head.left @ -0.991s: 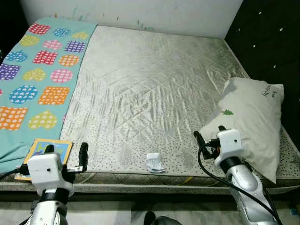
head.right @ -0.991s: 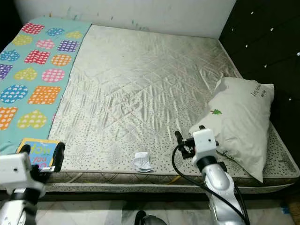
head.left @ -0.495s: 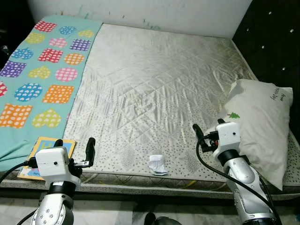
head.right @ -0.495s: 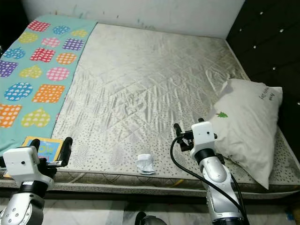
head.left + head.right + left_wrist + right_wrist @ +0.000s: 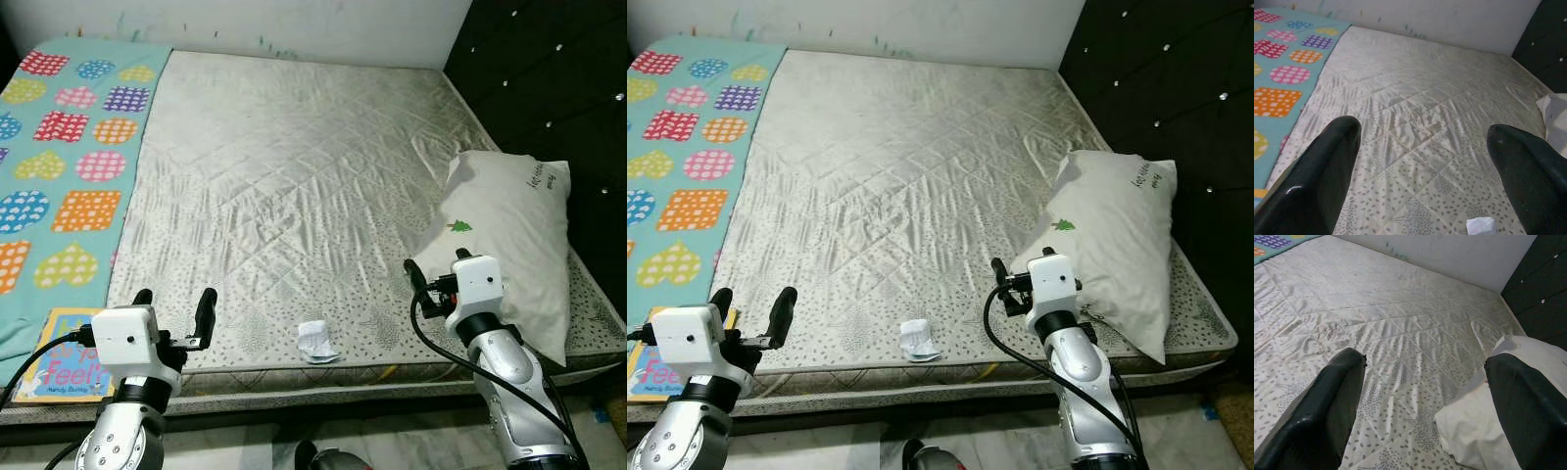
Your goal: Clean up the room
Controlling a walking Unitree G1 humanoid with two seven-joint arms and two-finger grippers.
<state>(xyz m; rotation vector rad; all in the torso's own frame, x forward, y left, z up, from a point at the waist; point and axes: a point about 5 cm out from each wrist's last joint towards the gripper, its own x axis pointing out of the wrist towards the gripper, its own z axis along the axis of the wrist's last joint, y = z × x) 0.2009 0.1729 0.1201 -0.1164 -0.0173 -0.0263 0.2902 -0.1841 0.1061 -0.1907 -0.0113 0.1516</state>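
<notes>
A crumpled white tissue (image 5: 315,340) lies on the silver quilted mattress (image 5: 294,176) near its front edge; its corner is in the left wrist view (image 5: 1480,226). A colourful children's book (image 5: 61,354) rests at the front left corner, on the edge of a teal blanket (image 5: 59,147) with bright hearts and squares. A white pillow (image 5: 505,235) lies askew at the right side. My left gripper (image 5: 174,302) is open above the front edge, between book and tissue. My right gripper (image 5: 436,272) is open beside the pillow's near corner, holding nothing.
A black tufted headboard (image 5: 558,78) runs along the right side of the bed. A white wall (image 5: 294,24) closes the far side. Pale floor (image 5: 392,450) shows below the mattress edge at my feet.
The whole view has swung to the right as the camera moved, so less of the blanket is in sight. Both grippers stay open and empty, and the left one now sits nearer the tissue.
</notes>
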